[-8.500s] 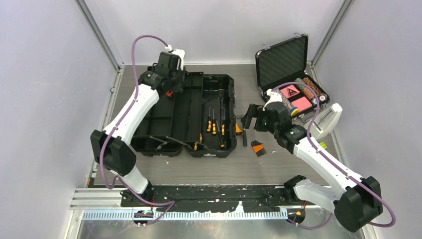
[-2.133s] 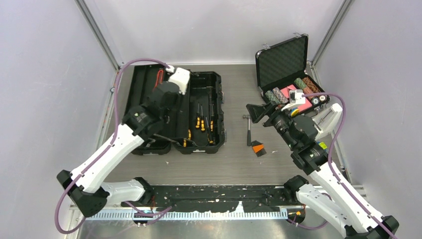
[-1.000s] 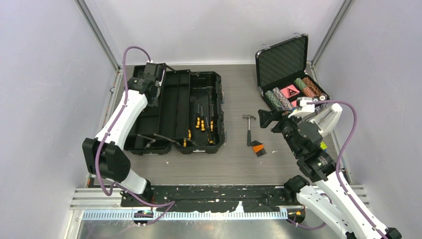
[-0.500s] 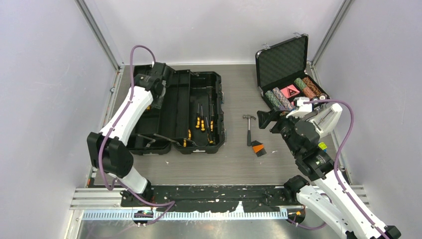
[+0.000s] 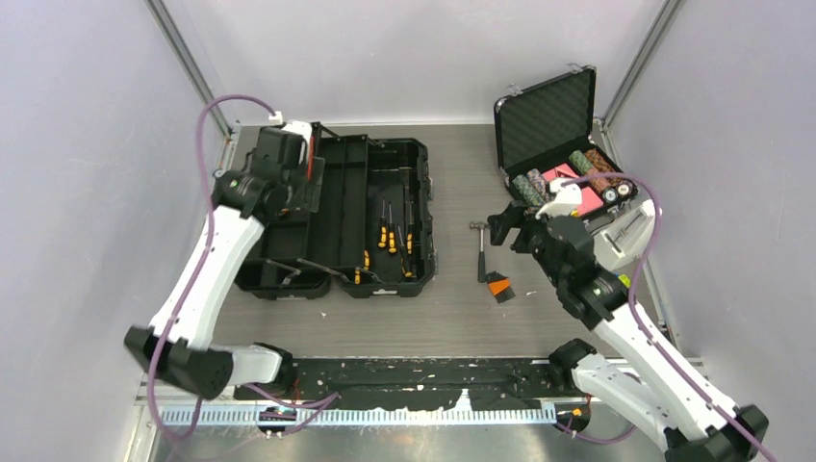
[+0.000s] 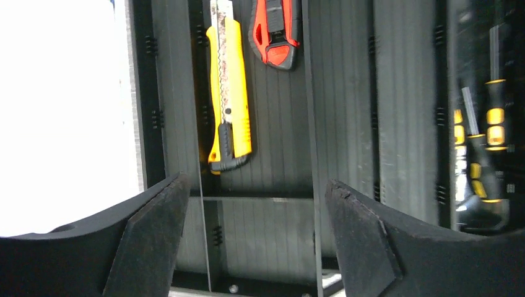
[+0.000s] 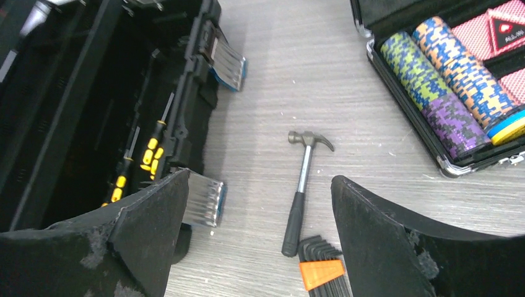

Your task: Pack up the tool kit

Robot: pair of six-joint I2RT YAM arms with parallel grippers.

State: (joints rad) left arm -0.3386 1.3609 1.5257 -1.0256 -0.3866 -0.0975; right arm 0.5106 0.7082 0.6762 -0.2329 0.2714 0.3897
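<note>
Top external: high at the near edge, looking down over the whole table [image 5: 452, 318]. Left wrist: close, straight down into the toolbox [image 6: 347, 93]. Right wrist: low, oblique, sharing the toolbox's edge and the hammer [image 7: 299, 192] with the top view.

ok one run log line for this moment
left gripper: open, over toolbox | in toolbox: yellow knife, red tool | right gripper: open, above hammer | on table: hammer, hex keys
</note>
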